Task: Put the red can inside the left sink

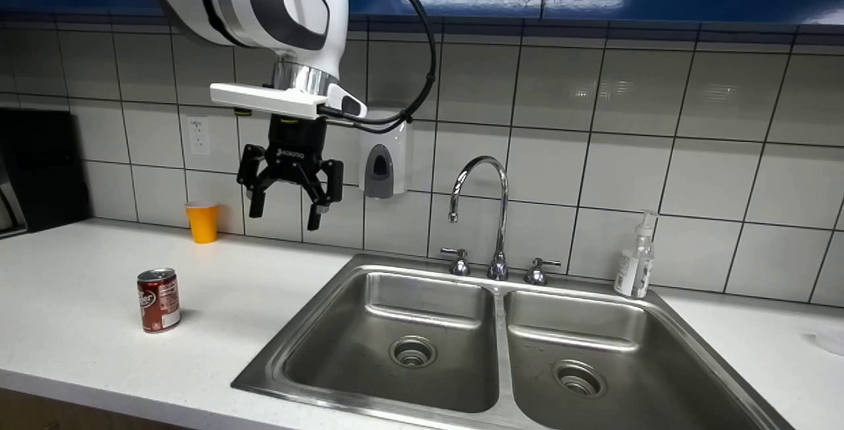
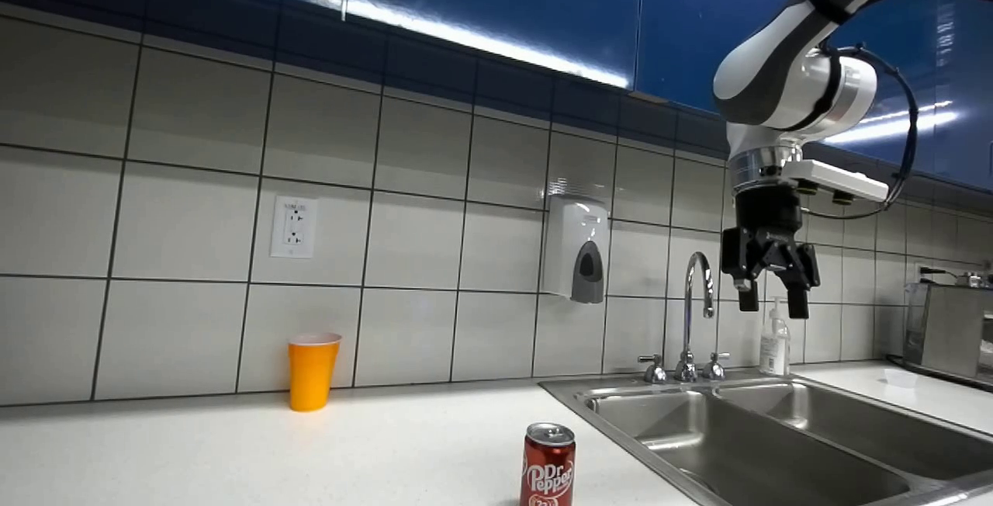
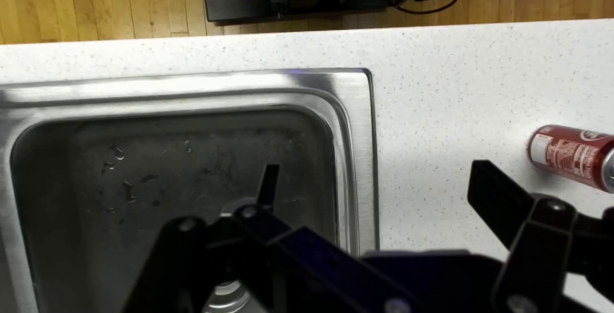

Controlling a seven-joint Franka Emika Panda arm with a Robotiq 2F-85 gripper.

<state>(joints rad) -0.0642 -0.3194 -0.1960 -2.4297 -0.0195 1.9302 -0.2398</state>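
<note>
The red can [image 1: 158, 301] is a dark-red drink can with a silver top. It stands upright on the white counter, beside the double sink and apart from it. In an exterior view the can [image 2: 549, 467] is cut by the bottom edge. In the wrist view the can [image 3: 571, 155] is cut by the right edge. The left sink [image 1: 343, 357] is the steel basin nearest the can, with a round drain; it fills much of the wrist view [image 3: 192, 159]. My gripper [image 1: 285, 212] is open and empty, high above the counter near the sink's edge. It also shows open in an exterior view [image 2: 773, 304].
An orange cup [image 1: 202, 222] stands by the tiled wall. A chrome faucet [image 1: 504, 212] with two handles rises behind the sink. The right basin [image 1: 633, 344] adjoins the left one. A clear pump bottle [image 1: 636, 262] stands behind it. A soap dispenser [image 1: 384, 166] hangs on the wall.
</note>
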